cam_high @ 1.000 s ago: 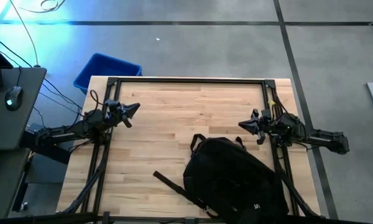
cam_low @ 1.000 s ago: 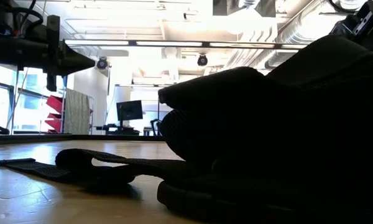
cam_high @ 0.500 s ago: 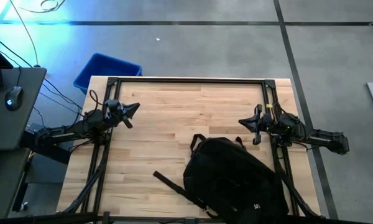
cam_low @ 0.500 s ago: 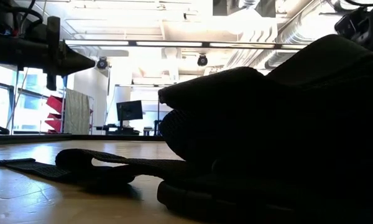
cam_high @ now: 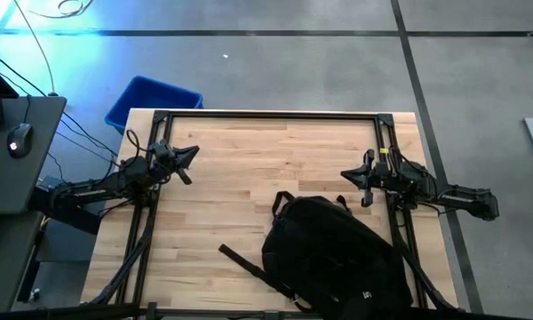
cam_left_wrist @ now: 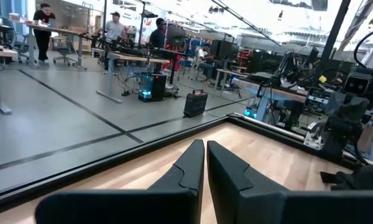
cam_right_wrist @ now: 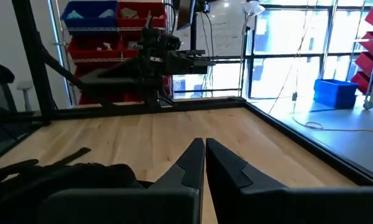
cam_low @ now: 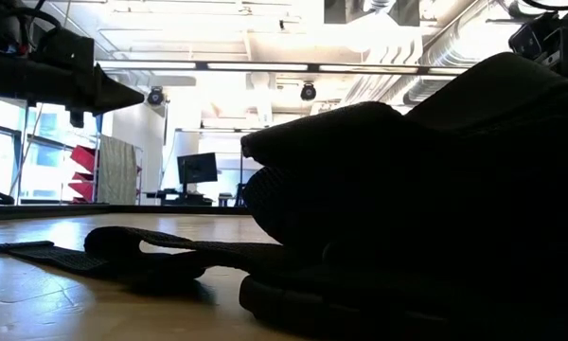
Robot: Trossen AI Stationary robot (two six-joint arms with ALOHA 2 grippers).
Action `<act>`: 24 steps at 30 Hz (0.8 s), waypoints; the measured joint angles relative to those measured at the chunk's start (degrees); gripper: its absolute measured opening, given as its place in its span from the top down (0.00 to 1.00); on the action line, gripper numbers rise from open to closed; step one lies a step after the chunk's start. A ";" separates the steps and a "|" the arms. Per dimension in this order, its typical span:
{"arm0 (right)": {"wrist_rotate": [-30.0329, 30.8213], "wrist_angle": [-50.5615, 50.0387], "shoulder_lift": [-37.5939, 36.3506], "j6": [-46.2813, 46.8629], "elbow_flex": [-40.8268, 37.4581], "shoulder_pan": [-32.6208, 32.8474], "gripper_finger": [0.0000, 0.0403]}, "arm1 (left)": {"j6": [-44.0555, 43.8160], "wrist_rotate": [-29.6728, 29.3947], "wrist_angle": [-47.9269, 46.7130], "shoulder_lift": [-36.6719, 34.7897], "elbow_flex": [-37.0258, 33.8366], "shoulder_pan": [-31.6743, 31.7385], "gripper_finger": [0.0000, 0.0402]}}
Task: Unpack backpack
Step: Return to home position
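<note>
A: Where's the backpack [cam_high: 338,253]?
B: Lying on the pale plank bench [cam_high: 249,151], right side, one strap [cam_high: 240,260] trailing leftward.
A: Anything gripped?
B: Nothing. Left end effector [cam_high: 194,151] and right end effector [cam_high: 345,176] are both pinched together, well apart. Grey floor [cam_high: 293,71] around, blue bin [cam_high: 151,96] beyond the far-left corner.

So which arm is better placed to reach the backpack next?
Right, probably. The right gripper hangs shut close to the backpack, on its side of the table; the left gripper, also shut, is far across the wood.

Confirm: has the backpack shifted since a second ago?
No. The backpack lies where it was, just as far from the table's far edge in the high view.
</note>
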 joint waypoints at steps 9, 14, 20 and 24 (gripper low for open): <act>0.14 -0.02 -0.28 0.01 0.00 5.08 1.00 | 0.00 -0.16 0.20 -0.26 0.00 -0.97 1.00; -0.06 0.00 -0.30 0.01 0.00 10.41 1.00 | 0.02 -0.59 0.15 -0.26 0.00 -4.36 1.00; -0.05 0.00 -0.21 0.01 0.00 10.83 1.00 | 0.02 -0.59 0.15 -0.26 0.00 -6.51 1.00; -0.01 -0.04 0.04 0.01 0.00 10.51 1.00 | 0.02 -0.61 0.15 -0.26 0.00 -6.03 1.00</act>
